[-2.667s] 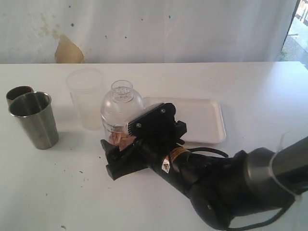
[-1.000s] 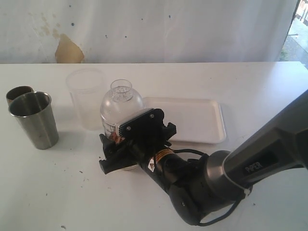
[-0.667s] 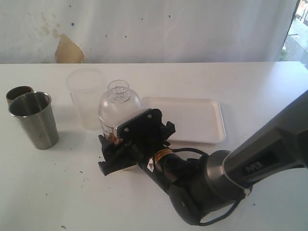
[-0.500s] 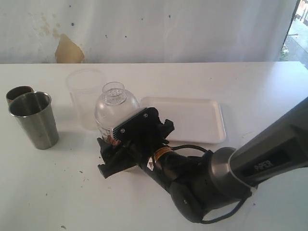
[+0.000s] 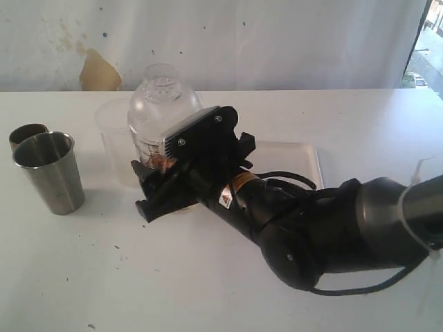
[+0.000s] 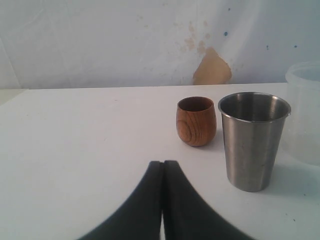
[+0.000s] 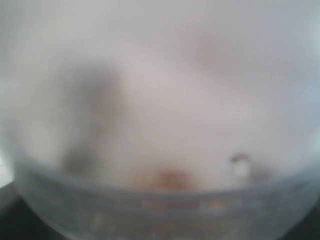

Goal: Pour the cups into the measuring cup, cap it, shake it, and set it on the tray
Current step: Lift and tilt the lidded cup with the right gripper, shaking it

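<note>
Measuring cup [image 5: 154, 131], clear with dark printed marks and a domed clear cap [image 5: 163, 88], stands upper left of centre in the exterior view. It is near upright, with reddish-brown bits low inside. The right end effector [image 5: 154, 187] is clamped on its lower half and hides its base. In the right wrist view the cup fills the frame as a blur.

Just behind it to the left is a frosted cup [image 5: 114, 142]. Right of the arm, part of the white tray [image 5: 304, 162] shows. At far left on the bench [image 5: 104, 277] stand a steel cup [image 5: 48, 173] and a wooden cup [image 6: 196, 121], close together. The left end effector [image 6: 163, 200] has its fingers pressed together, empty, well above the bench.
</note>
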### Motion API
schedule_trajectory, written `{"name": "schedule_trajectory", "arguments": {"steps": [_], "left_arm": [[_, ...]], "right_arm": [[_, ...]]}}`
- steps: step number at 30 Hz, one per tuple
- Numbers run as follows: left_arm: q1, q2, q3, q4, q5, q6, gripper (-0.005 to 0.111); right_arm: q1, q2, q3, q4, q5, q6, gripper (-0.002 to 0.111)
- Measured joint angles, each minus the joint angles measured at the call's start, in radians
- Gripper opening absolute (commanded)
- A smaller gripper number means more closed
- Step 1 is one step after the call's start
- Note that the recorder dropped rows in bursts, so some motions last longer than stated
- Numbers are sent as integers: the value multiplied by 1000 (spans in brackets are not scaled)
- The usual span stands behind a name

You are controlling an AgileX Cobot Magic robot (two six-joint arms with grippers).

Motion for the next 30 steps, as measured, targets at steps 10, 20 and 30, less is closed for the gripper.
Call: {"name": "schedule_trajectory", "arguments": {"steps": [10,20,30], "left_arm": [[0,0,0,0,0,0,0],[0,0,0,0,0,0,0],[0,0,0,0,0,0,0]], "right_arm": [[-40,-29,-15,-10,34,72,0],[-22,-58,-21,-8,155,-55,0],[3,72,-21,-247,-19,211,0]]}}
